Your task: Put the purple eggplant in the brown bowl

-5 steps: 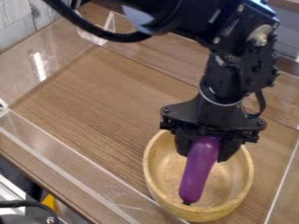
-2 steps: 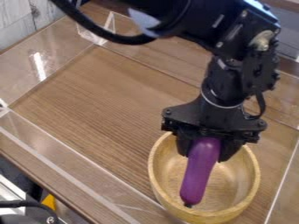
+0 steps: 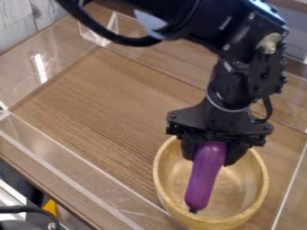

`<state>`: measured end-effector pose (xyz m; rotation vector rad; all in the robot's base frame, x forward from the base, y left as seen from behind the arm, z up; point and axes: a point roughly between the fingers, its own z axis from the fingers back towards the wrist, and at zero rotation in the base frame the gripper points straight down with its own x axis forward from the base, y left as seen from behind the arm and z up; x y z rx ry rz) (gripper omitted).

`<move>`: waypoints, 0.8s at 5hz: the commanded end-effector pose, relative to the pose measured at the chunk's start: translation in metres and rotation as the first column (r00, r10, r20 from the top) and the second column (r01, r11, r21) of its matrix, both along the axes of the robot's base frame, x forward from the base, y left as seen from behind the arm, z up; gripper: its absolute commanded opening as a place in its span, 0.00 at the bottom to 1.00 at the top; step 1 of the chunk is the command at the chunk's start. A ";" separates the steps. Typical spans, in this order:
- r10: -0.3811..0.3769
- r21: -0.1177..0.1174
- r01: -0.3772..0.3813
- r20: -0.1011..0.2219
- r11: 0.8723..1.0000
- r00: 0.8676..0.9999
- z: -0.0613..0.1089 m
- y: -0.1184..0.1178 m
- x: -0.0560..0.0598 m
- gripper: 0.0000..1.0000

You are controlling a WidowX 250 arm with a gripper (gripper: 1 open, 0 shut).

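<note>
The purple eggplant [image 3: 203, 176] hangs nearly upright, tilted slightly, with its lower end down inside the brown bowl [image 3: 163, 182] at the lower right of the table. Its upper end sits between the black fingers of my gripper [image 3: 213, 147], which points straight down over the bowl and is shut on it. The eggplant's stem end is in view, down in the bowl. Whether the eggplant's tip touches the bowl's floor I cannot tell.
The bowl stands on a wood-grain tabletop [image 3: 108, 99] enclosed by clear plastic walls [image 3: 48, 153]. The near wall runs just left of and below the bowl. The black arm [image 3: 180, 22] reaches in from the top of the view.
</note>
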<state>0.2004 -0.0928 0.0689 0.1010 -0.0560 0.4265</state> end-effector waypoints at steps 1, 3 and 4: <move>-0.003 0.015 0.003 -0.023 1.000 1.000 -0.005 -0.003 -0.008 0.00; 0.007 0.023 -0.006 -0.031 1.000 1.000 -0.007 -0.001 -0.008 0.00; 0.012 0.026 -0.011 -0.034 1.000 0.999 -0.008 -0.001 -0.008 0.00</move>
